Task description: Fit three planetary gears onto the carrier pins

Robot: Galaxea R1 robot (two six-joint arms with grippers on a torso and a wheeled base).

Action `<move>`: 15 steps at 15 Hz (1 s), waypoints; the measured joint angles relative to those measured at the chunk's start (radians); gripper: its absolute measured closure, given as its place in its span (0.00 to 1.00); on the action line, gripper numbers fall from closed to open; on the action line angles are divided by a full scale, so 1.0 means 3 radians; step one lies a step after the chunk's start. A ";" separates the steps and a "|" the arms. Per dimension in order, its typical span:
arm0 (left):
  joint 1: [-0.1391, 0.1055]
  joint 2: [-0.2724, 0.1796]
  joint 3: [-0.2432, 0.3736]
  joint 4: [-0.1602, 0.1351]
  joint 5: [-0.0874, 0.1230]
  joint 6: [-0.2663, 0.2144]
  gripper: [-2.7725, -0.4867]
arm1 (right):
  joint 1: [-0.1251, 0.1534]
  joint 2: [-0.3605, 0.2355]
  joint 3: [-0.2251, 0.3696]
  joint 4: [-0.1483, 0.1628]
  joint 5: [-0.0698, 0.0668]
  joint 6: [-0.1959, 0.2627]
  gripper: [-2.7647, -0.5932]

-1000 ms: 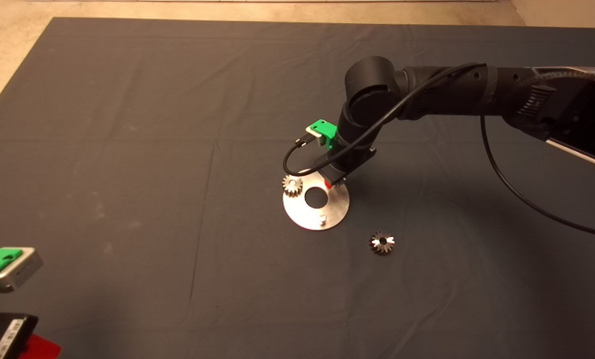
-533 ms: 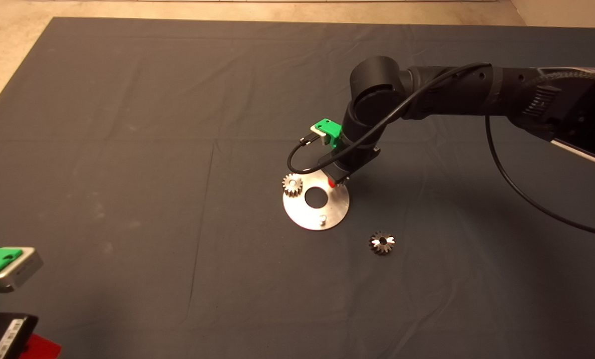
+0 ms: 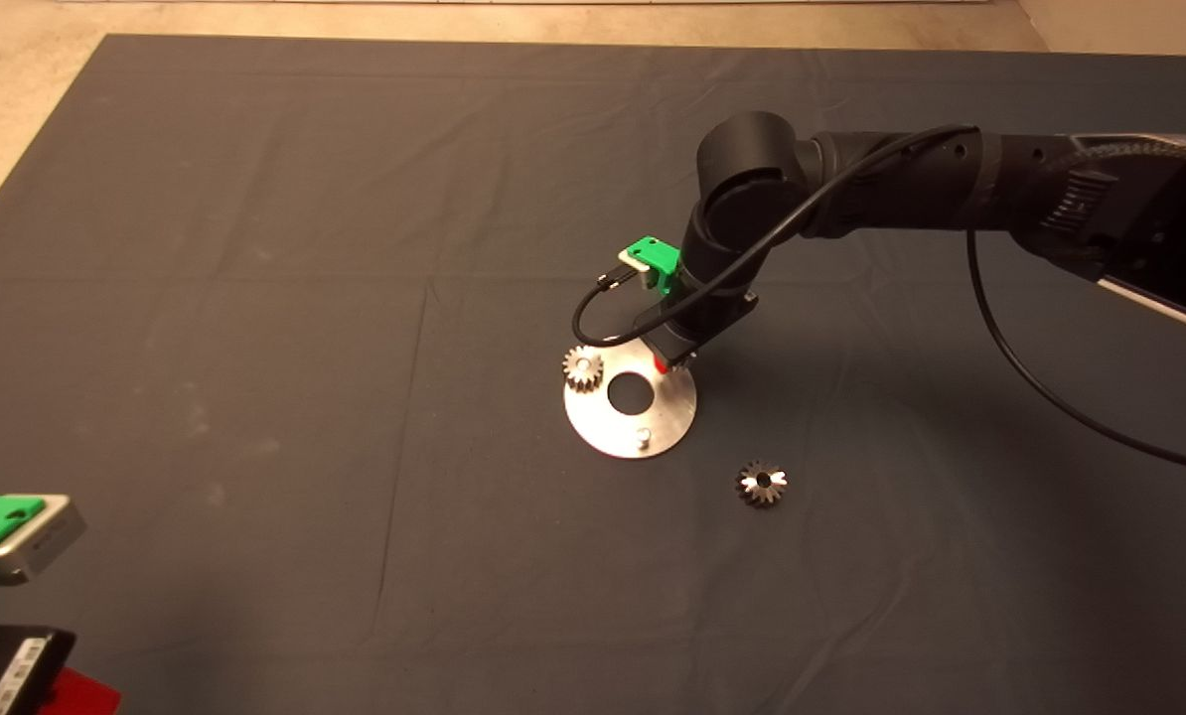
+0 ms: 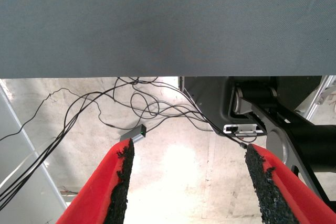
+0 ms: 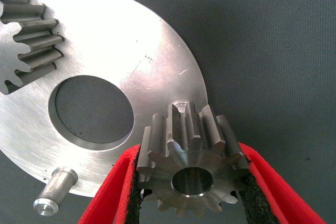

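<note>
The right gripper [image 3: 665, 365] hangs low over the far right part of the disc [image 3: 674, 412], its two red fingers [image 5: 113, 192] closed on a gear [image 5: 191, 174], pads pressing on the teeth from either side so that the centre hole stays free to take a pin. In the right wrist view the gear sits level with its hole facing the camera, right at the rim of the disc; the pin it is meant for is likely beneath it and cannot be seen, so whether the gear has started onto it cannot be told. One gear [image 3: 583, 369] is already seated at the left rim of the disc, teeth overhanging the edge. A bare pin [image 3: 643, 436] stands near the front rim, well apart from both gears, waiting for the last one. That third gear [image 3: 763, 483] lies flat on the mat [image 3: 255, 298], off the disc to the front right, within easy reach of the same arm. The left gripper [image 3: 12, 536] is parked at the lower left edge of the mat, fingers [image 4: 118, 182] spread apart and holding nothing, its camera looking at the floor and loose cables.
</note>
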 joint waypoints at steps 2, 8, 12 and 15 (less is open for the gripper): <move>0.0000 0.0000 0.0000 -0.0001 0.0000 0.0000 0.57 | 0.0000 0.0000 0.0000 0.0000 -0.0002 0.0000 0.74; 0.0000 0.0000 0.0000 -0.0014 0.0000 -0.0001 0.57 | 0.0000 0.0000 0.0001 -0.0001 -0.0009 0.0000 0.68; 0.0000 0.0000 0.0000 -0.0015 -0.0001 -0.0001 0.57 | 0.0001 -0.0012 0.0064 0.0000 -0.0013 0.0001 0.61; 0.0000 0.0000 0.0000 -0.0024 0.0000 -0.0001 0.57 | 0.0126 -0.0136 0.0353 0.0019 -0.0015 0.0001 0.60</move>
